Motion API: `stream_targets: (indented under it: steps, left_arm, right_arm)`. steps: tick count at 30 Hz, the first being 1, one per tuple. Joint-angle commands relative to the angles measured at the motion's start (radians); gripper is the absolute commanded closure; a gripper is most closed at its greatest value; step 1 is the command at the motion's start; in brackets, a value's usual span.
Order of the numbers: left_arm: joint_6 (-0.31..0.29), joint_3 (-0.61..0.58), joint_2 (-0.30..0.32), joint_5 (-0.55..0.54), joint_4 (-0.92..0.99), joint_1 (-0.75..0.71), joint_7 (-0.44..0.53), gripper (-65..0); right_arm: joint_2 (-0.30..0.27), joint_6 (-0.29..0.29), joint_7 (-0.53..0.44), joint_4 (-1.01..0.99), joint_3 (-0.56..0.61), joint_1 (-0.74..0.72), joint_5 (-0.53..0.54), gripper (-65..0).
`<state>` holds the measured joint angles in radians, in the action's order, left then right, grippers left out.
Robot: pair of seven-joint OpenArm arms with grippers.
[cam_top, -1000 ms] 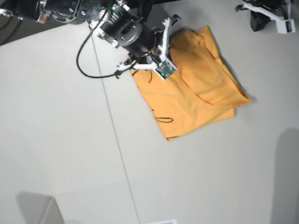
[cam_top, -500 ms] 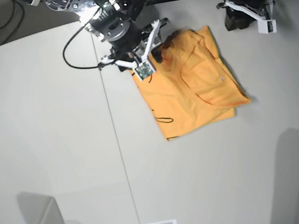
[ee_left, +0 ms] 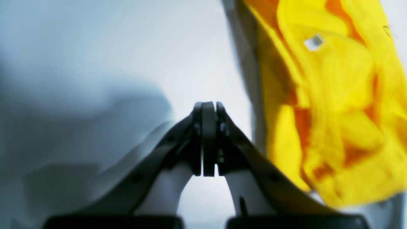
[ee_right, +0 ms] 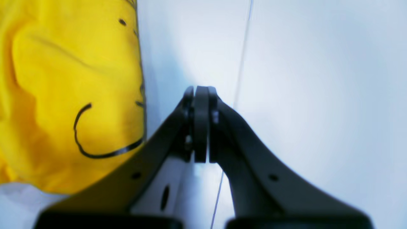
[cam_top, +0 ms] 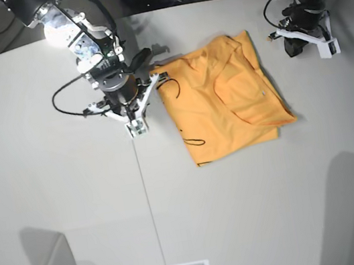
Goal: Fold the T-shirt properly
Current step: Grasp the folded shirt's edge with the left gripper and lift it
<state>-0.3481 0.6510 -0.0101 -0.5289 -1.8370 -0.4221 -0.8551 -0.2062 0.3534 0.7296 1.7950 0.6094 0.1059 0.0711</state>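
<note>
Jaws pressed together on both sides, nothing between them. Right gripper (ee_right: 201, 124) poised over bare table (cam_top: 51, 194), just beside the T-shirt's (cam_top: 226, 100) print-marked edge, not touching. Left gripper (ee_left: 208, 136) likewise above bare table, cloth near. T-shirt lying folded and rumpled between the two arms

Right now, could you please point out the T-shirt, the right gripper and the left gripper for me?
T-shirt (cam_top: 226, 100): base view, middle of the folded orange cloth.
Right gripper (ee_right: 201, 95): right wrist view, tips of the shut jaws.
Left gripper (ee_left: 208, 109): left wrist view, tips of the shut jaws.
</note>
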Motion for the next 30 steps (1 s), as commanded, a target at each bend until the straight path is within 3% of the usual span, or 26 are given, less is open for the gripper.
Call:
stream_targets:
  steps: [1, 12, 24, 30]
  left_arm:
    - [0.001, -0.015, 0.005, 0.010, 0.001, 0.019, 0.018, 0.0]
    - [0.004, -0.101, 0.009, 0.223, 0.245, 0.236, 0.020, 0.0]
    - [0.005, -0.208, 0.011, 0.227, 0.523, 0.549, 0.020, 0.0]
    - [0.005, -0.208, 0.042, 0.229, 0.696, 0.740, 0.020, 0.0]
  right_arm:
    - [0.003, -0.023, -0.015, 0.001, -0.004, -0.007, -0.007, 0.0]
    - [0.006, -0.030, -0.025, -0.064, 0.022, 0.047, -0.007, 0.0]
    - [0.018, -0.030, -0.055, -0.065, 0.194, 0.074, -0.007, 0.0]
    - [0.032, -0.026, -0.052, -0.059, 0.117, 0.082, -0.009, 0.0]
